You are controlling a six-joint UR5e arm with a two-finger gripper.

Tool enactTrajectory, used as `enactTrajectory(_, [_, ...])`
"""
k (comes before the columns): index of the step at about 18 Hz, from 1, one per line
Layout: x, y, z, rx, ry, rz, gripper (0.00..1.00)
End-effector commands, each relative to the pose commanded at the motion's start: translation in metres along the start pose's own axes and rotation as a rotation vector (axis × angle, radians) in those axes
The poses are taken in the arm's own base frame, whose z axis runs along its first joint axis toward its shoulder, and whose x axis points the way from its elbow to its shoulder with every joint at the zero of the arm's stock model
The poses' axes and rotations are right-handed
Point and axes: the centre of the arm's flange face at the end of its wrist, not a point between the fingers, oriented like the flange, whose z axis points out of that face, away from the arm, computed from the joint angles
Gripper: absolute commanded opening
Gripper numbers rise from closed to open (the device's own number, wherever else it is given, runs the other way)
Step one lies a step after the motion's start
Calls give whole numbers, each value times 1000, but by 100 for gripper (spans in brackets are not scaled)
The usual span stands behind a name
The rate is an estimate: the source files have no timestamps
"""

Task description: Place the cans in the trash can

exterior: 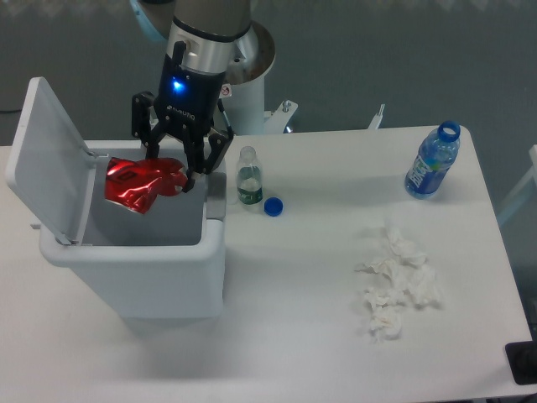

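Camera view, fixed, looking down on a white worktop (294,327). Item: trash can (134,269), large white bin at the left end of the worktop, its hinged lid (46,159) standing open and tilted up on the left side. Item: gripper (168,175), black two-finger unit with a blue light lit on its body, positioned above the open bin near its back rim, fingers clamped on the can (138,182). Can is crushed, shiny red, held tilted over the bin's opening, not resting on anything. Item: small clear bottle (248,176), upright, uncapped, just beside the bin's right wall toward the back edge. Item: blue cap (273,206), lying just right of that bottle. Item: larger blue-labelled bottle (432,161), upright near the back right corner. Item: crumpled white tissue (394,285), loose cluster toward the right edge, well apart from the bin.
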Motion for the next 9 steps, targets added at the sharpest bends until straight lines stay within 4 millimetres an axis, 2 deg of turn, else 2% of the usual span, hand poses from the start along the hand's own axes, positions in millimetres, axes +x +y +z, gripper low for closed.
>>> enactTrajectory(2, [-1,0,1,-2,0,1,75])
enactTrajectory(4, [-1,0,1,-1,-1,11,97])
enactTrajectory(9, [0,-1,-3,5,-6,13,99])
